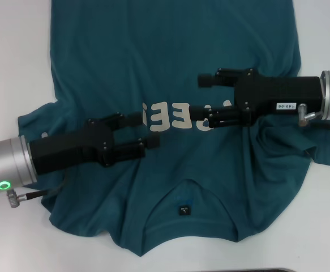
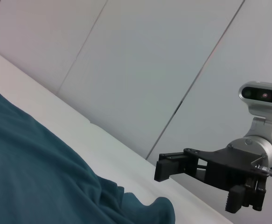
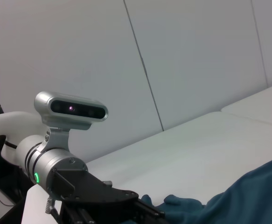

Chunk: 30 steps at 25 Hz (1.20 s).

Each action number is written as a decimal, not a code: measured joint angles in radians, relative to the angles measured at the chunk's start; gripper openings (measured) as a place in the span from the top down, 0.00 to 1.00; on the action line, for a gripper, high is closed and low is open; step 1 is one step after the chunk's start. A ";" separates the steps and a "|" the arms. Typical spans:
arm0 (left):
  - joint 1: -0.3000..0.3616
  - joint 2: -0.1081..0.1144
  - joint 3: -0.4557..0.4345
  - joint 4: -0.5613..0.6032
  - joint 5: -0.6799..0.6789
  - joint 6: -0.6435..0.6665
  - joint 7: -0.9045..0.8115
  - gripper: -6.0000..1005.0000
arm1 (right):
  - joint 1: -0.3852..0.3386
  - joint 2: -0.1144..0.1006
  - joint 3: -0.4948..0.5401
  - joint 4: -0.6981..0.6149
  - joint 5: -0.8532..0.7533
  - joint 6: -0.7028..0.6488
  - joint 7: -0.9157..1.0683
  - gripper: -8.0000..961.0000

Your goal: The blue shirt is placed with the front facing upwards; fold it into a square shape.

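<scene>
right now you have the blue shirt [image 1: 170,85] spread on the white worktop [image 1: 6,56], front up, with its collar and small dark neck label [image 1: 184,210] toward the robot and the white chest lettering [image 1: 173,118] running between the two arms. your left end effector [image 1: 145,130] reaches in from the left side over the chest, its two black fingers [image 1: 132,151] standing apart with nothing between them; one finger lies by the start of the lettering, the other lower toward the collar. your right end effector [image 1: 205,102] comes in from the right, fingers also spread and empty, the lower one over the end of the lettering. neither one touches the cloth. the fabric is rumpled at both sleeves. in the left wrist view the right end effector [image 2: 191,186] shows open above the worktop edge.
</scene>
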State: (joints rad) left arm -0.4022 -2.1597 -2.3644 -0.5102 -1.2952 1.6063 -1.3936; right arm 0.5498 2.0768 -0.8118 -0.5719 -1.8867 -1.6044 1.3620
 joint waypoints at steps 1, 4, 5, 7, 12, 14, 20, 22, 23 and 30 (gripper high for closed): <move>0.000 0.000 -0.003 0.001 0.000 0.002 0.000 0.17 | 0.000 0.000 0.002 -0.001 0.000 0.000 0.000 0.05; 0.001 0.000 -0.006 0.001 0.000 0.003 0.000 0.17 | 0.001 -0.001 0.008 -0.005 0.000 0.000 0.005 0.05; 0.001 0.000 -0.007 0.001 0.000 0.003 0.000 0.17 | 0.001 -0.002 0.009 -0.005 0.000 0.000 0.006 0.05; 0.001 0.000 -0.007 0.001 0.000 0.003 -0.001 0.17 | 0.001 -0.002 0.009 -0.006 0.000 0.000 0.008 0.04; 0.002 0.000 -0.007 0.001 0.000 0.004 -0.001 0.17 | 0.001 -0.002 0.013 -0.007 0.000 0.010 0.009 0.04; 0.003 0.000 -0.007 -0.001 0.000 0.004 -0.001 0.17 | 0.001 0.000 0.013 -0.007 0.000 0.017 0.009 0.05; 0.010 0.012 -0.026 -0.013 0.000 0.002 -0.058 0.18 | 0.003 0.005 0.013 -0.008 0.000 0.032 0.007 0.04; 0.015 0.025 -0.033 -0.025 0.001 0.008 -0.097 0.18 | 0.005 0.007 0.013 -0.008 0.001 0.035 0.005 0.04; 0.019 0.030 -0.034 -0.033 0.001 0.011 -0.112 0.18 | 0.006 0.008 0.013 -0.008 0.002 0.036 0.004 0.04; 0.055 0.090 -0.056 -0.088 0.016 0.048 -0.203 0.19 | 0.007 0.009 0.013 -0.003 0.025 0.036 0.003 0.05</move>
State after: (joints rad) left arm -0.3472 -2.0701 -2.4205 -0.5985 -1.2788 1.6543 -1.5961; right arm 0.5570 2.0861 -0.7992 -0.5753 -1.8617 -1.5683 1.3649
